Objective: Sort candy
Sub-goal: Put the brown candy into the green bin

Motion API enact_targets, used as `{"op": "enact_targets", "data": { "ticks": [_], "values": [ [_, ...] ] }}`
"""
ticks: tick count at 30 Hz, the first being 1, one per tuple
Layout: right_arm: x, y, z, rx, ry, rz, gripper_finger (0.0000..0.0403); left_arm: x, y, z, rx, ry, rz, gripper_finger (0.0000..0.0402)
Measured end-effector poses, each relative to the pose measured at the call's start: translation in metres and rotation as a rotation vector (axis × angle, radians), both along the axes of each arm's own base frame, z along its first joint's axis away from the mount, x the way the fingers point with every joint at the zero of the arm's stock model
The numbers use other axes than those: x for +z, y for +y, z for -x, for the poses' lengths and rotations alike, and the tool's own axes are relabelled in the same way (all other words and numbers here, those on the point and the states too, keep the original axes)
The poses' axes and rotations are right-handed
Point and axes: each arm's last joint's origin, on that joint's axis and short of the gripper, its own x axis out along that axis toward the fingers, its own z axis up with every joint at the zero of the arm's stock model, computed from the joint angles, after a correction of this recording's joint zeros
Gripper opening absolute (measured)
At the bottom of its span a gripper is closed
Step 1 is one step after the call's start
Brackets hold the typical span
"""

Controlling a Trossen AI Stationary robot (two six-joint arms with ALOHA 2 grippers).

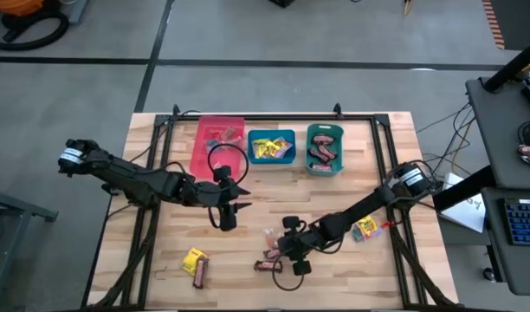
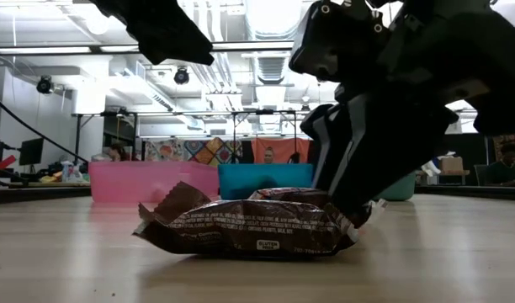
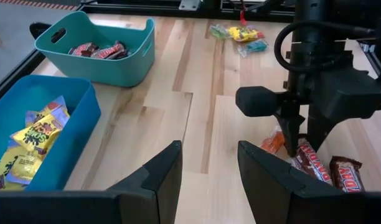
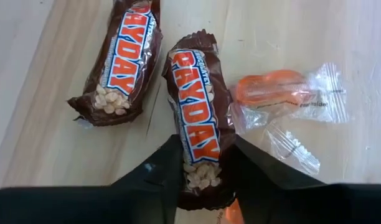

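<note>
While the left tool hovers with fingers apart over bare bench, the right tool straddles a dark brown wrapped Payday bar lying on the wood. Whether it is clamped, I cannot tell. A second Payday bar lies just beside.

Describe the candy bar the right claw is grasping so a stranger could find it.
Start at the right claw, low over the table's near edge. Two brown PayDay bars lie side by side there; the bar wanted sits between the claw's fingers, beside an orange clear-wrapped sweet, unlike its untouched twin.
</note>
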Motion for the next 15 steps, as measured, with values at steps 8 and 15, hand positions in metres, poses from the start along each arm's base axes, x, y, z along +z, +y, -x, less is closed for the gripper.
{"op": "enact_targets", "data": {
  "ticks": [8,15],
  "values": [
    [0.001,0.0,0.0,0.003,-0.003,-0.004,0.0047,0.0,0.0,0.0,0.0,-0.001,0.0,0.0139],
    [0.014,0.003,-0.005,0.028,-0.014,-0.017,0.0044,0.0,0.0,0.0,0.0,-0.001,0.0,0.0139]
  ]
}}
